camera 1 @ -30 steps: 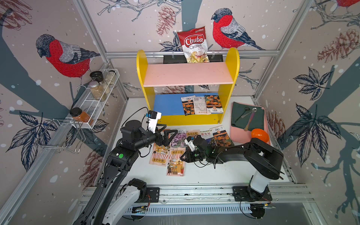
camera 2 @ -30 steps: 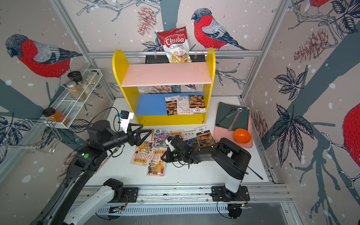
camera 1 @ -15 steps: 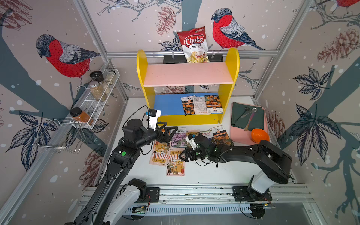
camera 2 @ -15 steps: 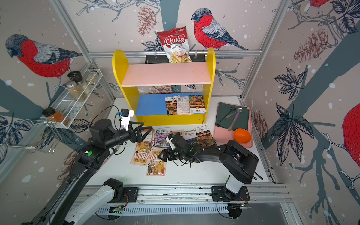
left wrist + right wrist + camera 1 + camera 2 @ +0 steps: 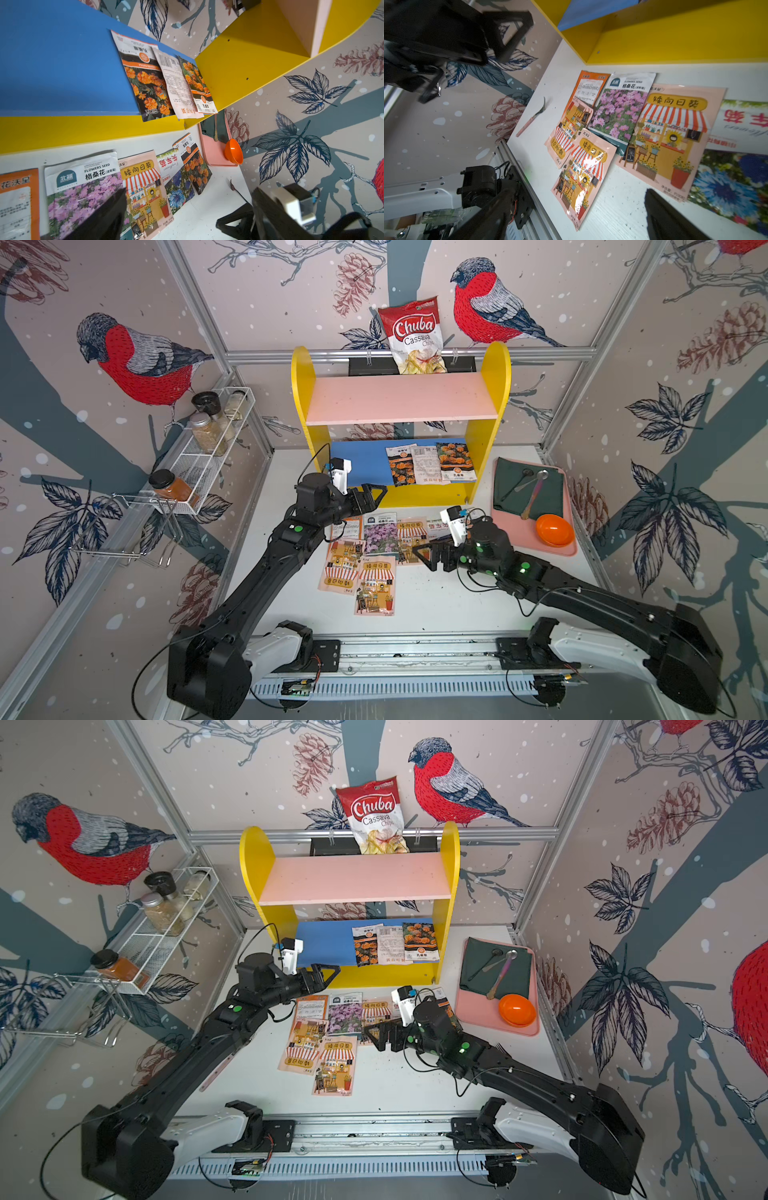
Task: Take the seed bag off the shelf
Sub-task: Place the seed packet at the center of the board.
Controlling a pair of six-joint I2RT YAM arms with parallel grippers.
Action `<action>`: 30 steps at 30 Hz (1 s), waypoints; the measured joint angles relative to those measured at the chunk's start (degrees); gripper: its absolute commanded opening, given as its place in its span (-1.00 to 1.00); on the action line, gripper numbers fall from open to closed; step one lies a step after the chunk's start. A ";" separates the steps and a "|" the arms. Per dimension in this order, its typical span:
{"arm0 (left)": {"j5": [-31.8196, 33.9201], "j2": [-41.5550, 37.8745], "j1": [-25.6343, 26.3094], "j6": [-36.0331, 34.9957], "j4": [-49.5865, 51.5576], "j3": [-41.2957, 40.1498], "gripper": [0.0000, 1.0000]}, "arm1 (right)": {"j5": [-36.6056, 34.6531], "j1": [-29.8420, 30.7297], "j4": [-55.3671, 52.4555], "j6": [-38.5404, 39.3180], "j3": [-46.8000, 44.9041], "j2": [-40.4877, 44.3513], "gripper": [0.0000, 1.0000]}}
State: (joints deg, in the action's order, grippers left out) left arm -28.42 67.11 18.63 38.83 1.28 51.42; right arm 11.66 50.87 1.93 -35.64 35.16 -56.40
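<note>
Your right gripper has sprung open and backed off the table packets, empty; the left gripper, also wide open, has edged closer. Three seed bags lie on the blue board of the shelf, at its right end. Slide in low and pinch the nearest bag's front edge. The left wrist view shows it overhanging the lip, which the top views hardly show.

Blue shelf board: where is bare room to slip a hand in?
The board's left half is bare, between the left yellow panel and the seed packets. The right end is crowded: three overlapping packets beside the right panel.
</note>
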 measured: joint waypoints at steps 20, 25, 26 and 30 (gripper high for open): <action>7.15 24.13 4.55 19.19 -15.50 3.04 0.55 | -3.17 -6.38 -10.14 3.91 1.70 14.69 0.99; 6.99 27.74 4.63 21.40 -20.44 3.41 0.43 | -3.23 -7.06 -10.32 3.98 1.66 14.69 0.99; 6.95 28.52 4.63 22.05 -21.09 3.72 0.40 | -3.26 -7.13 -10.34 3.98 1.66 14.69 0.99; 6.19 31.52 4.63 23.39 -24.41 4.87 0.28 | -3.17 -7.43 -10.95 4.13 2.01 14.67 0.99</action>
State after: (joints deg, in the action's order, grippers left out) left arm -22.24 98.63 23.27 62.22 -23.14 56.29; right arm 8.49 43.44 -9.02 -31.51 37.17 -41.74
